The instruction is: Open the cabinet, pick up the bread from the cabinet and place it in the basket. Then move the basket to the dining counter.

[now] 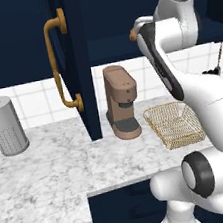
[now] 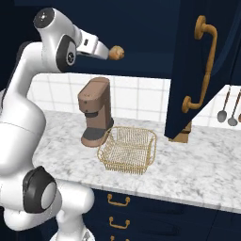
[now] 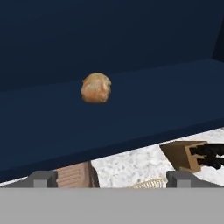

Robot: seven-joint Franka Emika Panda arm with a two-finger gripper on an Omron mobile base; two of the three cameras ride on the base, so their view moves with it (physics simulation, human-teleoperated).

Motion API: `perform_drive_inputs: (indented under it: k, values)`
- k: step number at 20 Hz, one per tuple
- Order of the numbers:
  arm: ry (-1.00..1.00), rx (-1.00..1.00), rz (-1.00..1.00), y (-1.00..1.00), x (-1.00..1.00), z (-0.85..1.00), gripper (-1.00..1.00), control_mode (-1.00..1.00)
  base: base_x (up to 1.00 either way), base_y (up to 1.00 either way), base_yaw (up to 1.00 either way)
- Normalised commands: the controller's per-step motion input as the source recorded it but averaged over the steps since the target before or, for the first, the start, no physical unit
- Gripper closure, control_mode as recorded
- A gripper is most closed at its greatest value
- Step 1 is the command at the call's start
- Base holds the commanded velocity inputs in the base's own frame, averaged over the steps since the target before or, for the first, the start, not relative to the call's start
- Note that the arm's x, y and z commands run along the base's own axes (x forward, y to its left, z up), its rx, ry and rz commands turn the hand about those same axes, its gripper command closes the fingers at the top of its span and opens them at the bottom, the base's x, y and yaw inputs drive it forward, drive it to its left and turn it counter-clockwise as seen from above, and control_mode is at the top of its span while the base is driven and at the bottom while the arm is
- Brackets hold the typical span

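The round bread [image 3: 96, 88], showing no long axis, sits on the dark cabinet [image 3: 131, 57] shelf straight ahead of the tool [image 3: 109, 178], whose fingers stand wide apart, holding nothing. Below the tool, the wire basket [image 2: 127, 149] rests on the marble tabletop [image 2: 197, 164] beside a brown coffee machine [image 2: 97, 111], against a white tiled wall.

Arm: rises from the base, elbow bent, forearm reaching up and forward at wall-cabinet height.
Wrist: angled so the hand points roughly level into the opened cabinet.
Gripper [image 3: 109, 179]: jaws spread wide, nothing between them.
Fingertips [image 3: 40, 179]: two small dark tips, well apart, touching nothing.
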Motion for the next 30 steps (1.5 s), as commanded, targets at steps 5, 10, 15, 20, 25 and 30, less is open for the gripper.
perform_drive_inputs:
  k: [5,10,15,20,25,30]
  values:
    - [0.05,0.0,0.02,0.0,0.58,-0.1,-1.0,-1.0,0.0,0.0,0.0]
    - [0.09,0.0,0.01,-0.07,0.68,-0.14,-1.0,-1.0,0.0,0.0,0.0]
    - [0.05,0.0,0.0,-0.07,0.66,0.0,-1.0,-1.0,0.0,0.0,0.0]
    - [0.07,0.0,0.0,-0.1,0.68,-0.08,-1.0,-1.0,0.0,0.0,0.0]
    - [0.02,0.0,0.0,0.0,0.63,-0.15,-1.0,-1.0,0.0,0.0,0.0]
    - [0.0,0.0,0.01,-0.04,0.55,-0.14,-1.0,-1.0,0.0,0.0,0.0]
